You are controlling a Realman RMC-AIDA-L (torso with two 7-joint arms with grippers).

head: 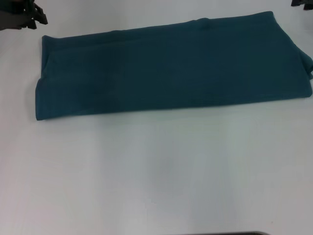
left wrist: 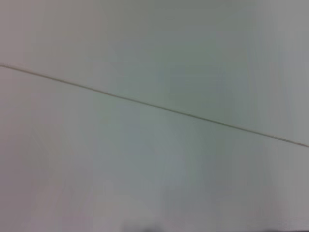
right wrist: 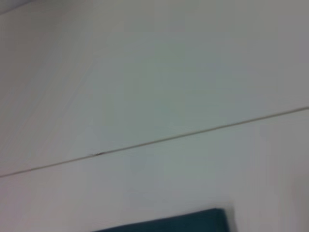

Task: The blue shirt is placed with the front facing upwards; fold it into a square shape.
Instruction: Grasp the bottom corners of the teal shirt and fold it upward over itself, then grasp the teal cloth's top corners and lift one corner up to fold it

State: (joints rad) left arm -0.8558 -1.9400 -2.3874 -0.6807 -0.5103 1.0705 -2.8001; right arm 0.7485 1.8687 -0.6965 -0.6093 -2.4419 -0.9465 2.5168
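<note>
Both grippers are sitting clear of the cloth: the left gripper (head: pixel 34 17) is hovering at the far left corner of the white table (head: pixel 161 171), the right gripper (head: pixel 301 3) is barely peeking in at the far right, and whether either is spread or closed cannot be told. Between them the blue shirt (head: pixel 171 68) is lying flat as a long folded band, plain side up. Being soft, light and limp, it is likely asking for pinches at the two corners of one short end.
</note>
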